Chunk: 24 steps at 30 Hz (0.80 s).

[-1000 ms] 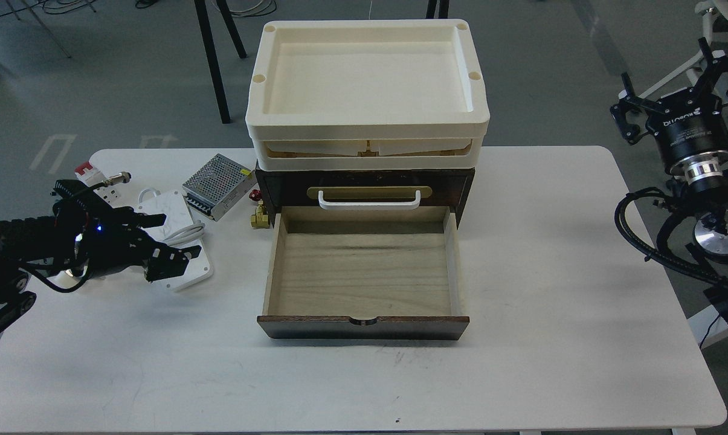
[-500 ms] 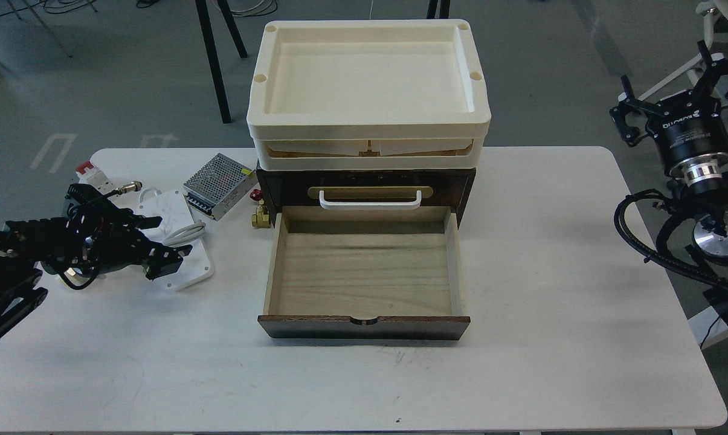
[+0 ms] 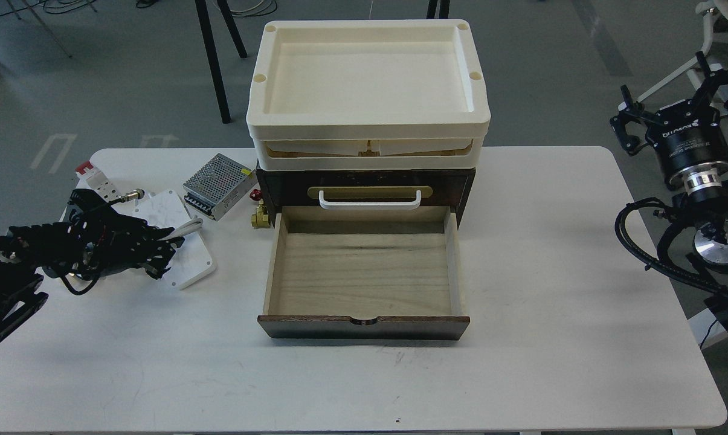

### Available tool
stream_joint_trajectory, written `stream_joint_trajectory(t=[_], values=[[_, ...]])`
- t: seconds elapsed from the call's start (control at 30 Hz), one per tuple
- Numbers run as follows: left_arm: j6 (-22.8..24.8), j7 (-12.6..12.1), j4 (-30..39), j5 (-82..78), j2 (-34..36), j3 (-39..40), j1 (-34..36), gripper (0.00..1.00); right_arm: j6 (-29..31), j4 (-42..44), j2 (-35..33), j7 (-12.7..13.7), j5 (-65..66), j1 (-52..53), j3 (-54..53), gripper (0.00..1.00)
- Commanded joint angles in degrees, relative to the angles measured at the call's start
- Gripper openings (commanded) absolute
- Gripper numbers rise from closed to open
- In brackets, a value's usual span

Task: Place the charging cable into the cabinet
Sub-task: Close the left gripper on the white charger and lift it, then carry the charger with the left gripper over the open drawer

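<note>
- The charging cable (image 3: 179,241) lies flat on the white table (image 3: 551,272), left of the cabinet (image 3: 364,181) and well apart from its open drawer (image 3: 364,275).
- The slab's long axis runs from far-left to near-right; its near-right corner points toward the drawer front.
- The white cord crosses the slab near its middle, running toward the right and slightly away, toward the cabinet.
- The left gripper (image 3: 161,254) sits over the slab's left part, its dark fingers at the cord. The fingers cannot be told apart, so its opening and any hold on the cable cannot be determined.
- The right gripper (image 3: 681,106) is raised beyond the table's right edge, its fingers spread wide with nothing between them.
- The drawer is pulled fully forward; its pale wood floor is bare.
- A cream tray (image 3: 478,115) forms the cabinet's top; a white handle (image 3: 370,205) sits on a brass plate above the drawer.
- A perforated metal power-supply box (image 3: 219,181) sits beyond the cable, near the cabinet's left side.
- A white-and-red breaker block (image 3: 95,175) stands at the table's far-left corner.
</note>
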State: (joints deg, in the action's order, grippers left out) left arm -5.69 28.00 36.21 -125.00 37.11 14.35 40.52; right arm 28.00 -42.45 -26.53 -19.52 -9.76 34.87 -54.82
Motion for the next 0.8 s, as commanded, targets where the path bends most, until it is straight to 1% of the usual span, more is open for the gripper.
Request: stream_joint_trajectory(t=[0.0, 0.13, 0.2, 0.27, 0.37, 0.47, 0.57, 0.67, 0.77], values=[[-0.20, 0.00, 0.09, 0.00, -0.02, -0.02, -0.18, 0.00, 0.00, 0.00, -0.02, 0.00, 0.00, -0.06, -0.03, 1.00], [-2.91, 0.00, 0.88, 0.00, 0.15, 0.24, 0.17, 0.00, 0.00, -0.09, -0.19, 0.00, 0.00, -0.15, -0.03, 1.00], [-3.18, 0.00, 2.45, 0.00, 1.47, 0.24, 1.39, 0.00, 0.00, -0.09, -0.28, 0.00, 0.00, -0.15, -0.03, 1.00], [-2.84, 0.00, 7.01, 0.00, 6.02, 0.15, 2.72, 0.00, 0.00, -0.09, -0.37, 0.00, 0.00, -0.15, -0.03, 1.00], [-1.17, 0.00, 19.39, 0.00, 15.24, 0.15, 2.72, 0.00, 0.00, -0.09, -0.37, 0.00, 0.00, -0.15, -0.03, 1.00], [2.08, 0.00, 33.53, 0.00, 24.90, 0.24, 2.55, 0.00, 0.00, 0.26, -0.63, 0.00, 0.00, -0.15, -0.03, 1.00], [2.62, 0.00, 45.93, 2.11, 34.40, 0.15, 2.28, 0.00, 0.00, 0.26, -1.24, 0.00, 0.00, -0.15, -0.03, 1.00], [2.62, 0.00, 55.61, 7.39, 40.30, 0.24, 2.37, 0.00, 0.00, 0.35, -1.60, 0.00, 0.09, -0.15, -0.03, 1.00], [2.70, 0.00, 63.53, 12.93, 41.90, 0.15, 2.37, 0.00, 0.00, 0.52, -1.77, 0.00, 0.18, -0.15, 0.06, 1.00]])
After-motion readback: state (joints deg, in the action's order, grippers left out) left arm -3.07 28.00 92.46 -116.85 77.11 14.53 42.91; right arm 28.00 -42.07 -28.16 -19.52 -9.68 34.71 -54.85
